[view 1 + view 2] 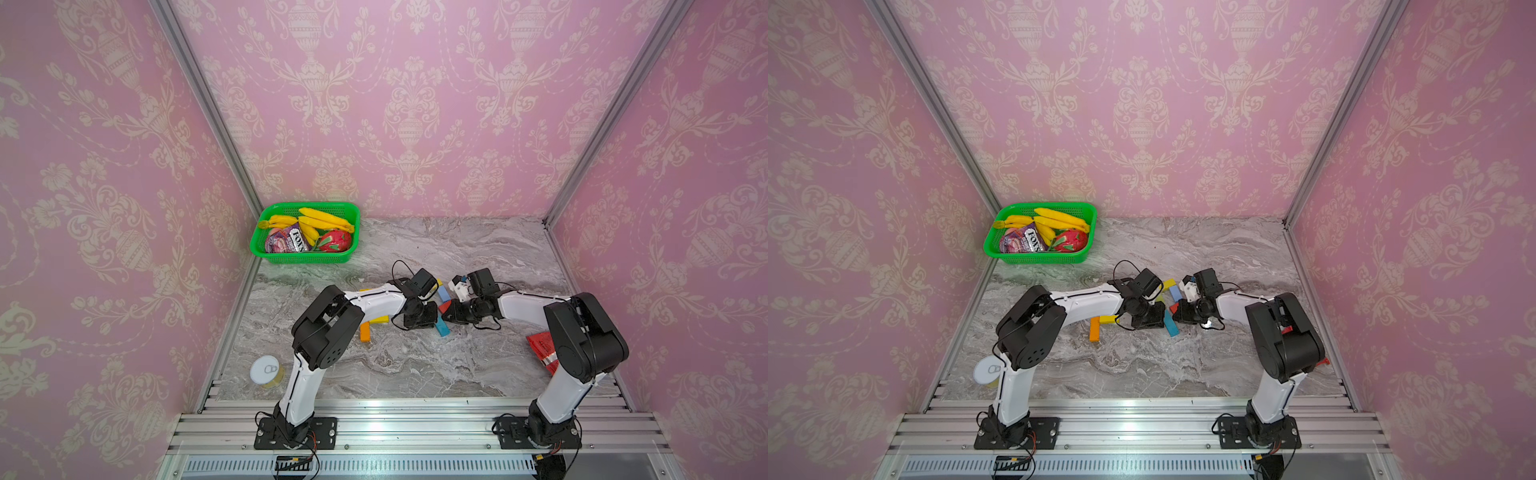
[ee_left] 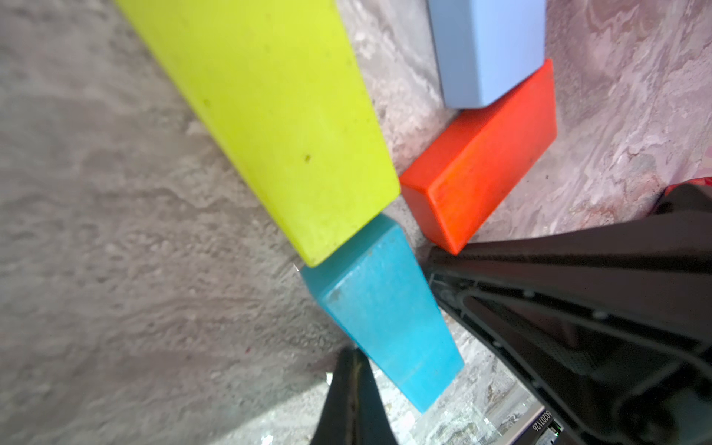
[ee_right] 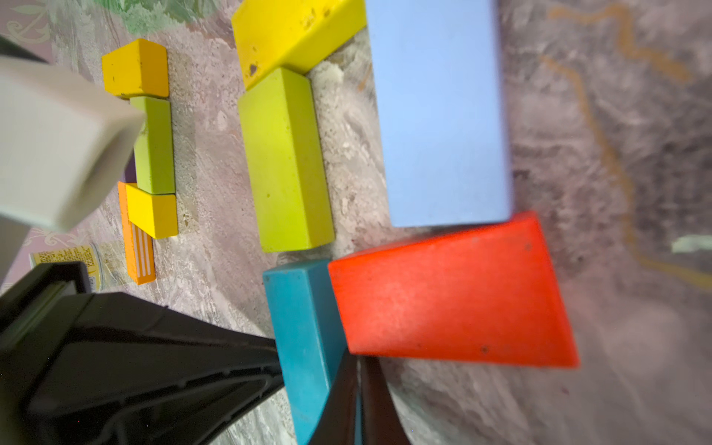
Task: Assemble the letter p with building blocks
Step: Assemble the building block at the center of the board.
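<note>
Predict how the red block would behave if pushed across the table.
The red block would probably slide, not roll: its faces are flat. Lying on a broad face, it seems unlikely to tip. It touches the light blue block, so a push may shift that too.

The marble table (image 1: 415,365) carries a green basket (image 1: 307,258) at the far left, a can (image 1: 266,371) at the near left, a red packet (image 1: 539,345) at the right, and coloured blocks (image 1: 441,327) in the middle.
</note>
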Tool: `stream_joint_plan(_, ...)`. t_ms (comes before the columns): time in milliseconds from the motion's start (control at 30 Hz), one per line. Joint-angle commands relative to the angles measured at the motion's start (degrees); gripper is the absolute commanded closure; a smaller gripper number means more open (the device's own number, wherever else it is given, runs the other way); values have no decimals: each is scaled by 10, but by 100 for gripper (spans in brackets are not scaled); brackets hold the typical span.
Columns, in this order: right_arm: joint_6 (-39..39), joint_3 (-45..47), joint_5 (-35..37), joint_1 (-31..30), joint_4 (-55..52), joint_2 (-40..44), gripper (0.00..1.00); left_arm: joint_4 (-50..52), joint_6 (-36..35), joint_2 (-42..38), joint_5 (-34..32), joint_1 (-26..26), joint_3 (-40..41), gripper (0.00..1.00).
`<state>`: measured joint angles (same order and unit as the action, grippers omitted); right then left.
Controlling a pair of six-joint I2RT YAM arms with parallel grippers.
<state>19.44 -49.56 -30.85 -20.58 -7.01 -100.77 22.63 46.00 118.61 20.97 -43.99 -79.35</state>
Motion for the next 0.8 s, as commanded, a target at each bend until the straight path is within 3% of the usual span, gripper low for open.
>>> stream_joint_plan(0, -16, -5, -7, -3, -28, -18, 91, -1, -7, 18, -7, 3, -14, 100)
stream_joint_plan(767, -15, 1, -1, -1, -40, -12, 91, -6, -3, 22, -11, 13, -20, 100)
